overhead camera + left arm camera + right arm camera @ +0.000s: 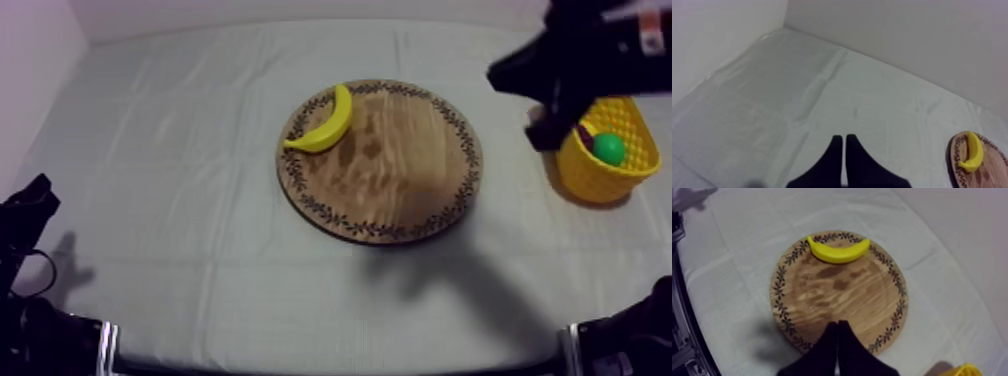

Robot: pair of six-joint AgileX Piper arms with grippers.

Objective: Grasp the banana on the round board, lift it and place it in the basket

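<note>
Here, my left gripper [844,139] sits over the bare grey-white cloth [180,150] with fingers pressed together, empty, the curved yellow toy banana [325,122] lies at the left rim of the round wooden patterned-rim board [400,185], and my right gripper [837,324], likewise closed on nothing, hangs near the yellow basket [590,182].

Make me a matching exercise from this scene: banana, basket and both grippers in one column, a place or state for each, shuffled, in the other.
Column one
1. banana
2. basket
3. left gripper
4. right gripper

Column two
A. shut, over bare cloth
B. lies on the board, along its patterned rim
C. shut, raised near the basket
D. holds something green

Pairs: 1-B, 2-D, 3-A, 4-C
</note>
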